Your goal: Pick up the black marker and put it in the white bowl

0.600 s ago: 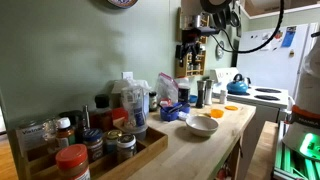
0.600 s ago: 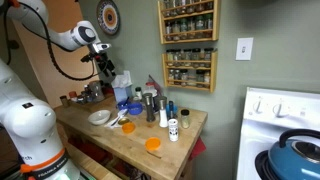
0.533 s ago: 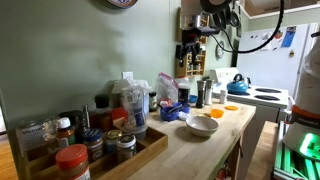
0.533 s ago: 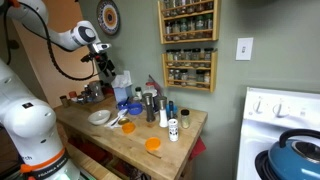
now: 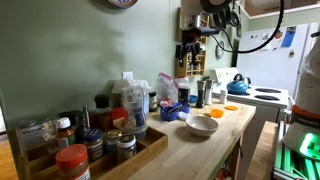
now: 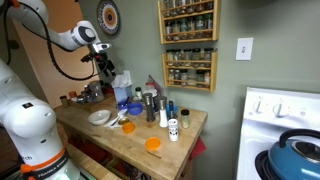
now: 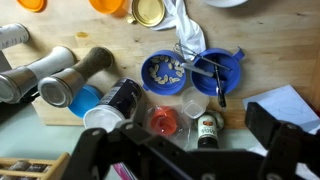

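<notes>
In the wrist view the black marker (image 7: 219, 86) lies slanted across a blue dish (image 7: 222, 62), next to a dark blue bowl (image 7: 160, 72) holding small bits. Only the white bowl's rim (image 7: 236, 3) shows at the top edge. My gripper (image 7: 185, 132) is open and empty, its two dark fingers at the bottom of the frame, high above these things. In both exterior views the gripper (image 5: 190, 50) (image 6: 105, 68) hangs well above the wooden counter and the white bowl (image 5: 202, 125) (image 6: 100, 117). The marker is too small to make out there.
Two metal grinders (image 7: 62, 72), a red cup (image 7: 163, 122), a small dark bottle (image 7: 206, 128), a white cloth (image 7: 184, 22) and a paper (image 7: 290, 100) crowd the counter. A wooden tray of jars (image 5: 95, 150) stands in front. A stove (image 5: 262, 95) adjoins; a spice rack (image 6: 190, 45) hangs above.
</notes>
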`<state>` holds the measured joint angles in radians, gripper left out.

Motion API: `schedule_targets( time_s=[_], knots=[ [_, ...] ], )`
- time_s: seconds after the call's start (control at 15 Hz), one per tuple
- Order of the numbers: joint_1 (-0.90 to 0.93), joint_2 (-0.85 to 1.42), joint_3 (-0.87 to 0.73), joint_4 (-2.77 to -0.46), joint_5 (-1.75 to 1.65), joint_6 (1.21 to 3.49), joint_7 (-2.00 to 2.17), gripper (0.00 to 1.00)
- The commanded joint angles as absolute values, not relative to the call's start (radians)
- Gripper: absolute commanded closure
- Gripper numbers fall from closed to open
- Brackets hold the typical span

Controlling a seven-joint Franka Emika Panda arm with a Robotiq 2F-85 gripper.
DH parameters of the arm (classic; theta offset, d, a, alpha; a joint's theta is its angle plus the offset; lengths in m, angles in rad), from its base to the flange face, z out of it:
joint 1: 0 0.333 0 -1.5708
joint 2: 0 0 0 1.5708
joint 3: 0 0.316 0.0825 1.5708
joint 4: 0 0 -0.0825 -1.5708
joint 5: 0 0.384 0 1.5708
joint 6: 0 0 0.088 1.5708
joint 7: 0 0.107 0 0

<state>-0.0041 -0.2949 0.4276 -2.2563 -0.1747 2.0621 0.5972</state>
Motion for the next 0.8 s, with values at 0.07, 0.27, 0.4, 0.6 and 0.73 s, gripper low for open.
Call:
schedule_targets(
  time_s=[0.07,0.27,0.4,0.6,0.73],
  knots=[
    [0.045,-0.288,0.383,-2.254,-0.191,2.057,0.610,0.00],
    [0.045,-0.288,0.383,-2.254,-0.191,2.057,0.610,0.00],
    [0.045,-0.288,0.383,-2.254,-0.191,2.057,0.610,0.00],
    [0.046,-0.308,0.374,-2.274,-0.192,2.063,0.610,0.00],
    [0.059,-0.341,0.346,-2.323,-0.181,2.092,0.600,0.00]
  ],
)
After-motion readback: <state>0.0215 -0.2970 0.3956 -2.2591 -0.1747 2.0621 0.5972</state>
